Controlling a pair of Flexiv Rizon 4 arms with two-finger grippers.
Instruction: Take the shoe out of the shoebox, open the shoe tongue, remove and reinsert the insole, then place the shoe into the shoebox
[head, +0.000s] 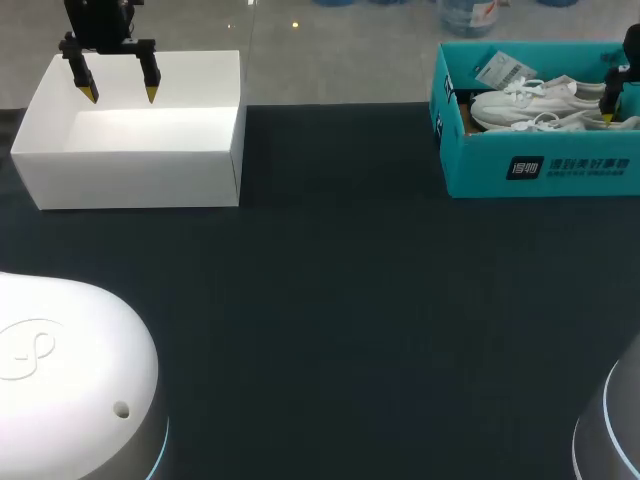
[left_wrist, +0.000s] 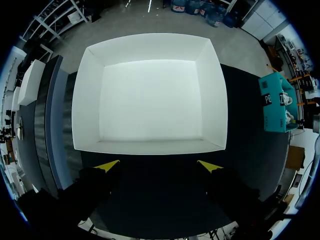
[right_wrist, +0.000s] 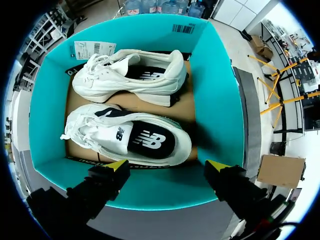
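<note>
Currently the white shoe (right_wrist: 127, 137) lies inside the teal shoebox (right_wrist: 215, 90), with a second shoe (right_wrist: 132, 75) beside it, at the far right of the dark surface (head: 350, 300). Our right end effector (right_wrist: 166, 164) hangs just above the box, fingers spread, gripping nothing. We judge that the first step, lifting a shoe out, is not yet begun. Next we would lower and close on the closer shoe. Our left end effector (left_wrist: 159, 165) hovers released over a white box (left_wrist: 87, 100) at the far left.

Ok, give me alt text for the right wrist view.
An open teal shoebox holds two white shoes side by side: the farther shoe and the nearer shoe, whose dark insole shows. The right gripper hangs open over the box's near wall.
</note>
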